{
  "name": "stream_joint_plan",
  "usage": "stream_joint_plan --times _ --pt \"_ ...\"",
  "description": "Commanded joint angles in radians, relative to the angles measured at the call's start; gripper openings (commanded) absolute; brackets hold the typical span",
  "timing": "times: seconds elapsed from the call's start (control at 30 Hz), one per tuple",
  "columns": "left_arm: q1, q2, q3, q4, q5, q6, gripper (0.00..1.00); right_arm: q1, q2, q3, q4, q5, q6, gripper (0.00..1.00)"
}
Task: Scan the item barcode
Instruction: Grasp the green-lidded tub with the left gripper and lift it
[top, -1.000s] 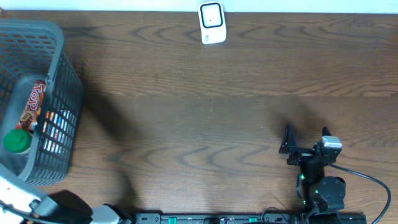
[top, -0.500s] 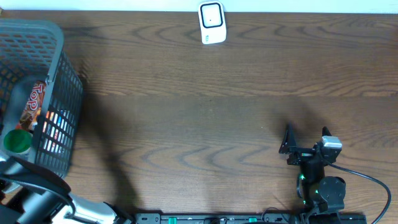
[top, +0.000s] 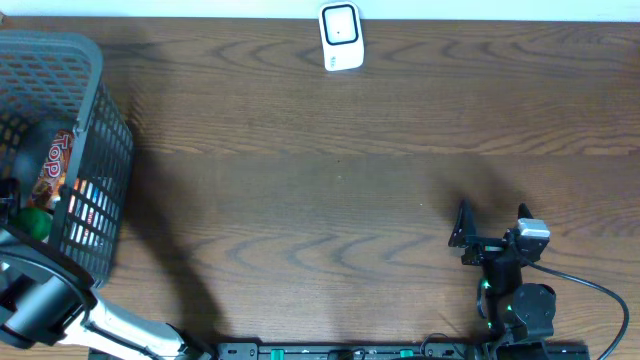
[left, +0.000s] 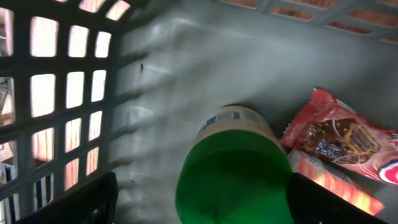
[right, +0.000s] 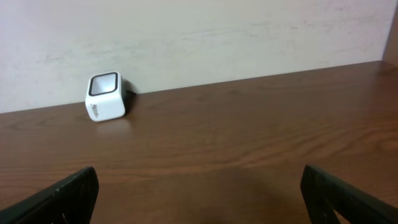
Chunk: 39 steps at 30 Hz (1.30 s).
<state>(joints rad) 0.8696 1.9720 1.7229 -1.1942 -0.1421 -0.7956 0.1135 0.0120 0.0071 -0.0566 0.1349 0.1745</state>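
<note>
Grey basket (top: 100, 150), one green-lidded jar (left: 233, 180), one white scanner (top: 341, 37)

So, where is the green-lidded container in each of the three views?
Overhead: green-lidded container at far left, inside the grey basket.
Left wrist: bottom centre, lid facing the camera.
Right wrist: not in it.
Shared landmark: the basket's lattice wall, in overhead and left wrist.
</note>
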Motion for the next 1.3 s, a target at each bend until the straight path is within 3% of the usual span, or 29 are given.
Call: stream_joint_plan --times 0.0,0.5,0.97,1.27 --pt "0.002 0.043 -0.006 -0.003 -0.023 0.017 0.87 -0.001 -0.007 -0.002 -0.003 0.006 -0.011 0.99" --pt "-0.011 0.052 -0.006 -0.002 -0.023 0.026 0.87 -0.001 -0.007 -0.002 -0.003 0.006 -0.011 0.99" --pt "-0.011 -0.092 -0.003 0.014 -0.024 0.032 0.87 -0.001 -0.007 -0.002 -0.003 0.006 -0.011 0.99" --pt "-0.012 -0.082 -0.005 0.018 -0.024 0.040 0.87 -0.001 -0.007 -0.002 -0.003 0.006 -0.011 0.99"
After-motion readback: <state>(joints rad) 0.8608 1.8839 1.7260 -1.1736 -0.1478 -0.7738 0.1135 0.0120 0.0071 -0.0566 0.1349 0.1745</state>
